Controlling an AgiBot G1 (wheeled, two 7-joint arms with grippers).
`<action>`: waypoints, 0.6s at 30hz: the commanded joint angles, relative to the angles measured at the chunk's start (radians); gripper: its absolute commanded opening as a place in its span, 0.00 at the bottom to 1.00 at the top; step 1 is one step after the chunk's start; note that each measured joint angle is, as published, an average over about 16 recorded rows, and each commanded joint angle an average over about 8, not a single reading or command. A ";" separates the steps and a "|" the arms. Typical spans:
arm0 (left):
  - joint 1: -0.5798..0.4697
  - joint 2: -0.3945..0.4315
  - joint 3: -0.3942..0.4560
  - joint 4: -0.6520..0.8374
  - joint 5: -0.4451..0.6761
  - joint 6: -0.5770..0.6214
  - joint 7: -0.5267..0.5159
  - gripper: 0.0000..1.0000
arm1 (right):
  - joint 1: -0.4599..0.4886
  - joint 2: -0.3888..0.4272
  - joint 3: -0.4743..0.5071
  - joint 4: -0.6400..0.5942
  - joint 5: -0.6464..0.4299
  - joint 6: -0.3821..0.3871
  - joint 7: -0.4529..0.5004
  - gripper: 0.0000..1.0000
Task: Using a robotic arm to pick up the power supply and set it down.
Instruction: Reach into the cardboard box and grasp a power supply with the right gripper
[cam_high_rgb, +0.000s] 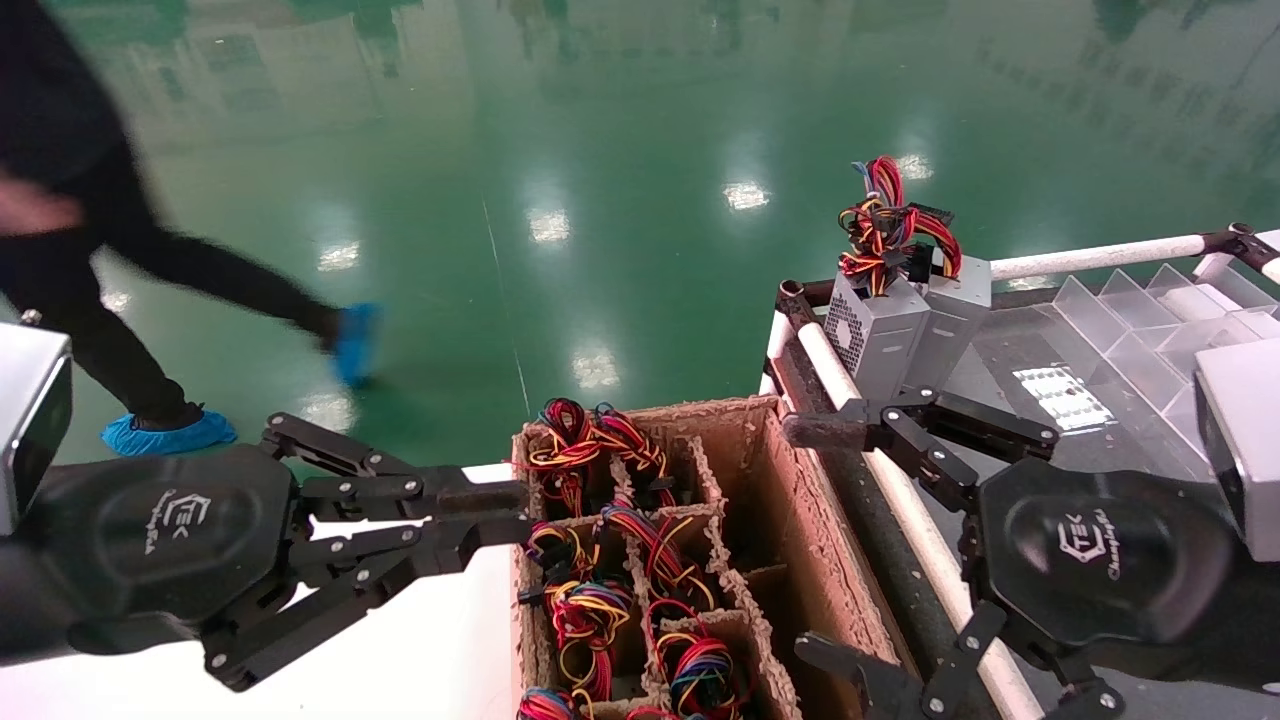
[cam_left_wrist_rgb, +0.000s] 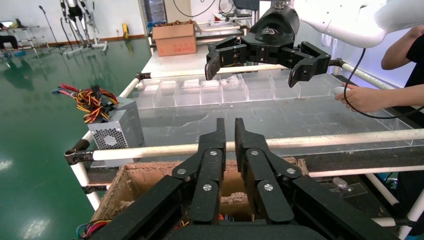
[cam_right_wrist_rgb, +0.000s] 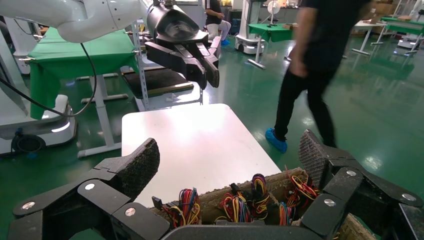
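- Right hand (cam_high_rgb: 830, 540) spread wide, empty, above the crate (cam_high_rgb: 800, 520).
- Left hand (cam_high_rgb: 500, 520) narrowed, idle.
- Power supply (cam_high_rgb: 905, 335) at one o'clock stands near the bench (cam_high_rgb: 1000, 370) edge; a nudge could topple it.

A glossy green floor (cam_high_rgb: 620, 150) fills the room and mirrors bright patches of ceiling light. A person in black clothes and blue shoe covers (cam_high_rgb: 160, 432) walks on it well apart from the bench. A white rectangular tabletop (cam_right_wrist_rgb: 192, 145) stands on the floor, and behind it are tables draped in green cloth (cam_right_wrist_rgb: 75, 55). A brown cardboard box (cam_left_wrist_rgb: 175, 39) sits on a far pale work surface, beside a white back wall (cam_left_wrist_rgb: 45, 15).
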 joint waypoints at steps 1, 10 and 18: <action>0.000 0.000 0.000 0.000 0.000 0.000 0.000 0.00 | 0.000 0.000 0.000 0.000 0.000 0.000 0.000 1.00; 0.000 0.000 0.000 0.000 0.000 0.000 0.000 0.70 | -0.001 0.000 -0.002 -0.003 -0.005 0.004 0.001 1.00; 0.000 0.000 0.000 0.000 0.000 0.000 0.000 1.00 | 0.010 -0.003 -0.025 -0.028 -0.079 0.050 0.011 1.00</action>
